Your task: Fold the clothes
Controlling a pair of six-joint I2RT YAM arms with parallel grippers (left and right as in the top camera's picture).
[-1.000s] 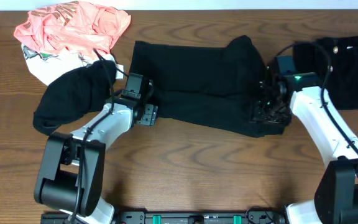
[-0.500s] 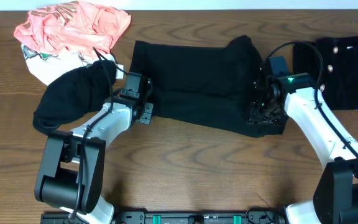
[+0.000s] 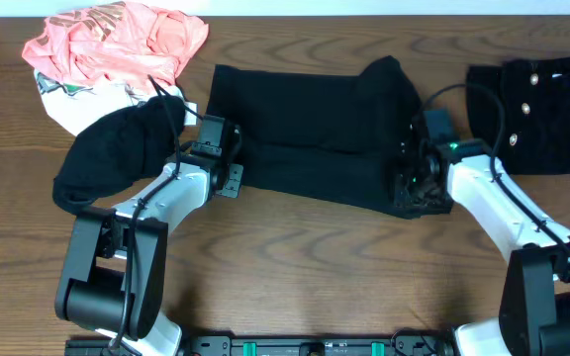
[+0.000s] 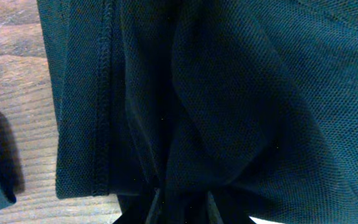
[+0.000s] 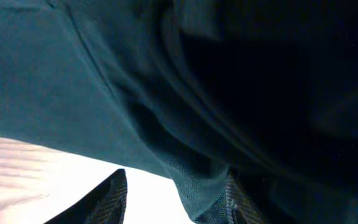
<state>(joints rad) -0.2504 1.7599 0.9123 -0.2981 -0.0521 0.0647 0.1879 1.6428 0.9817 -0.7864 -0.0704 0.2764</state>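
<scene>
- Spanning the whole overhead view, a brown wood-grain worktop (image 3: 295, 267) carries all the clothes.
- A black knit-fabric T-shirt (image 3: 315, 138) lies spread flat at the centre, its long side running left to right, with a raised fold near its upper right.
- A black textured garment with pale round buttons (image 3: 542, 109) lies at the right edge, apart from the T-shirt.
- A crumpled black garment (image 3: 117, 158) sits left of the T-shirt.
- A bunched coral-pink garment (image 3: 117, 44) fills the upper left corner; its faint pale print is too small to read.
- A white piece with a greenish print (image 3: 67, 99), likewise unreadable, shows from beneath the coral one.
- The left end effector (image 4: 183, 208) is at the T-shirt's left hem, fingers narrow and pinching gathered cloth that puckers toward them.
- The right end effector (image 5: 173, 199) is at the lower right corner, fingers apart with the hem hanging between them; one finger (image 5: 232, 199) touches the cloth, and a bright gap separates the other from it.
</scene>
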